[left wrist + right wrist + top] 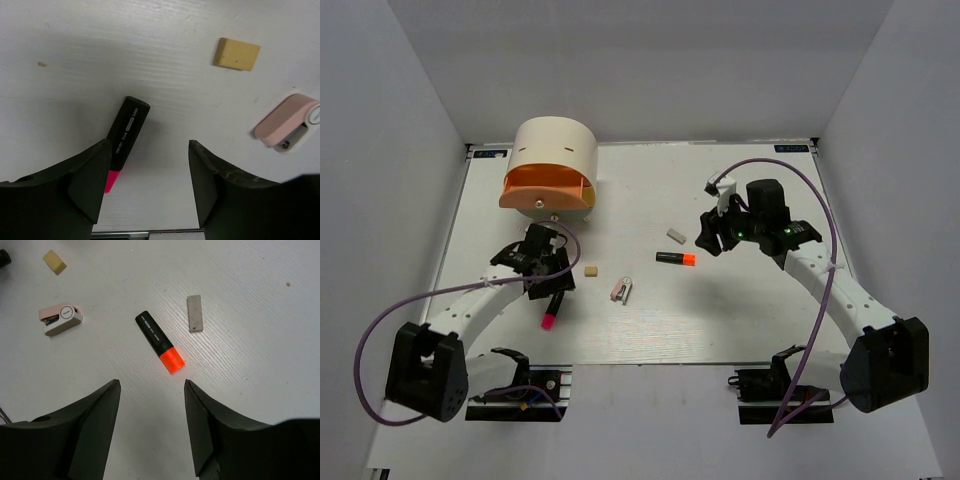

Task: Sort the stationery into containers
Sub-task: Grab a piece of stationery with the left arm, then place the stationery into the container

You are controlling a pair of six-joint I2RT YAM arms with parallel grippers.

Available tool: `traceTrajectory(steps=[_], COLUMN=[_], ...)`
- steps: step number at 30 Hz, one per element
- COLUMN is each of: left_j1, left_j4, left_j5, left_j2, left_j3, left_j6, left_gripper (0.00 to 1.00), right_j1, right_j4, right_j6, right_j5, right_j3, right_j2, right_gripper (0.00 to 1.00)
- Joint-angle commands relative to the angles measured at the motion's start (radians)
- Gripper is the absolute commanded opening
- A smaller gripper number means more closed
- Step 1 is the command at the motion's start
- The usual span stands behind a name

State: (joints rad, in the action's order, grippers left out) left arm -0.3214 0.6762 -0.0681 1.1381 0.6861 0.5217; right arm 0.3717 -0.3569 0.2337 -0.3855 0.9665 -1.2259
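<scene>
The cream cylindrical container (557, 150) stands at the back left, its orange drawer tier (542, 195) swung out. My left gripper (552, 285) (148, 142) is open just above the table. A black marker with a pink cap (550, 310) (127, 134) lies flat below its left finger. A tan eraser (590, 270) (237, 54) and a pinkish-white clip (621, 290) (287, 120) lie to the right of it. My right gripper (708, 240) (152, 381) hangs open, empty, above the orange-capped marker (676, 259) (159, 341). A grey eraser (675, 236) (195, 313) lies beside that marker.
White walls close in the table (720, 320) on the left, right and back. Purple cables loop from both arms. The tan eraser (54, 261) and the clip (61, 319) also show in the right wrist view, at upper left.
</scene>
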Motion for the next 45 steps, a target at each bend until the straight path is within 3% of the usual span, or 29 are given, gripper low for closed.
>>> traceTrajectory(steps=[1,11,17,20,25,31,35,36,38,40,43,45], left_j1=[-0.025,-0.104,-0.114,-0.114,-0.123,-0.163,-0.183,-0.192,-0.202,-0.202,-0.211,-0.211], left_j4=[0.06,0.037,-0.019,-0.055,-0.064,-0.082,-0.147,-0.165,-0.211,-0.239,-0.311,-0.358], left_j5=[-0.048,-0.206,-0.236,-0.236,-0.217,-0.051,0.111,0.178,0.223,0.232,0.177,0.125], left_j2=[0.069,0.13,0.175,0.184,0.144,-0.03,-0.188,-0.233,-0.264,-0.275,-0.252,-0.183], left_j3=[0.044,-0.008,-0.053,-0.08,-0.089,-0.089,-0.065,-0.05,-0.01,0.033,0.148,0.248], left_j6=[0.058,0.141,0.179,0.189,0.189,0.138,0.064,0.035,0.025,0.024,0.024,0.037], left_gripper=[0.72,0.72,0.64,0.55,0.28,0.15,0.12,0.11,0.11,0.08,0.08,0.08], right_j1=[-0.013,-0.02,-0.025,-0.028,-0.028,-0.025,-0.024,-0.025,-0.027,-0.024,-0.024,-0.025], right_j4=[0.073,0.127,0.137,0.147,0.159,0.153,0.16,0.161,0.165,0.167,0.165,0.167], right_j6=[-0.031,-0.048,-0.053,-0.066,-0.089,-0.073,-0.06,-0.059,-0.059,-0.057,-0.054,-0.054], right_j5=[-0.03,-0.067,-0.084,-0.09,-0.101,-0.115,-0.144,-0.147,-0.159,-0.162,-0.165,-0.165], right_j3=[-0.011,-0.061,-0.087,-0.097,-0.101,-0.11,-0.124,-0.124,-0.124,-0.12,-0.112,-0.111], right_j2=[0.014,0.023,0.039,0.043,0.055,0.081,0.089,0.088,0.088,0.083,0.079,0.077], right_gripper=[0.6,0.6,0.63,0.63,0.63,0.63,0.49,0.39,0.29,0.14,0.02,0.02])
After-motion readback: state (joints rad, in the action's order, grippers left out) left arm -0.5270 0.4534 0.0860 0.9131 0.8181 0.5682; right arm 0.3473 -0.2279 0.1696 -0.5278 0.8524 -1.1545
